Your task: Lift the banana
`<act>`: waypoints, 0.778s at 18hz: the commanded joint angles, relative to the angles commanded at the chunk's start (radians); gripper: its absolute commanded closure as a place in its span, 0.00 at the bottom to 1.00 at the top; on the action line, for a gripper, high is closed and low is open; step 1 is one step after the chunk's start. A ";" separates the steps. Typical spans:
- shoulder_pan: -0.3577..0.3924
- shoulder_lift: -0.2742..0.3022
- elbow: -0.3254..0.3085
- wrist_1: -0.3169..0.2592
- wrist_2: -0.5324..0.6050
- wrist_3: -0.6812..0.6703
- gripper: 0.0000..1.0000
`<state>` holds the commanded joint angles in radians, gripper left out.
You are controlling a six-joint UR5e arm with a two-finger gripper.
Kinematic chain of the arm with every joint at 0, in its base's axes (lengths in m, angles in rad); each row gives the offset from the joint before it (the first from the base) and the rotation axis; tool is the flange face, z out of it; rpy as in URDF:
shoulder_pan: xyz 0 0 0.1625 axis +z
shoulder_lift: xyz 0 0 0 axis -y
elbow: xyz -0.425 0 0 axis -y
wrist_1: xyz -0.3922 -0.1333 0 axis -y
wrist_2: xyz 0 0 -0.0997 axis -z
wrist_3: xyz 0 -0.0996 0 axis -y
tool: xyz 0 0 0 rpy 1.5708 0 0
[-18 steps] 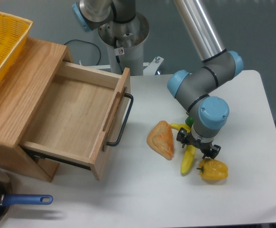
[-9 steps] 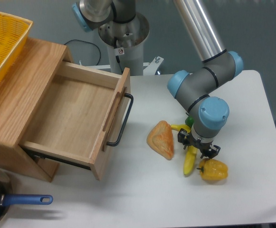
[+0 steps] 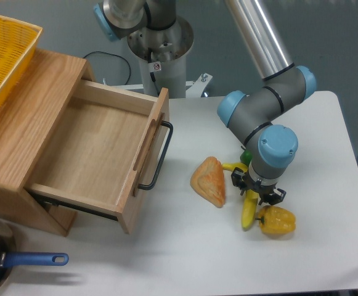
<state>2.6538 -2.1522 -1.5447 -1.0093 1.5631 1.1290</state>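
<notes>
Gripper (image 3: 257, 188) pointed straight down, over banana (image 3: 249, 209) on table (image 3: 326, 154). Bread (image 3: 208, 181) just left, pepper (image 3: 276, 221) touching at right. Open drawer (image 3: 98, 154) well apart, left.

Banana (image 3: 248, 213) top hidden beneath gripper (image 3: 258, 189); jaw state unclear.

A white worktop (image 3: 326, 142) is carrying a banana (image 3: 249, 209) under the pincer (image 3: 258, 189), a yellow pepper (image 3: 277, 221) just right of it, a bread wedge (image 3: 209, 181) left, and an open wooden drawer box (image 3: 74, 148) far left.
</notes>
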 joint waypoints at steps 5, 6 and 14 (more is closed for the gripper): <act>0.000 0.006 0.003 -0.005 0.002 0.000 0.45; -0.002 0.011 0.003 -0.005 0.002 0.000 0.49; -0.006 0.005 -0.006 0.003 0.000 -0.002 0.01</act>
<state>2.6477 -2.1476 -1.5509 -1.0063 1.5631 1.1275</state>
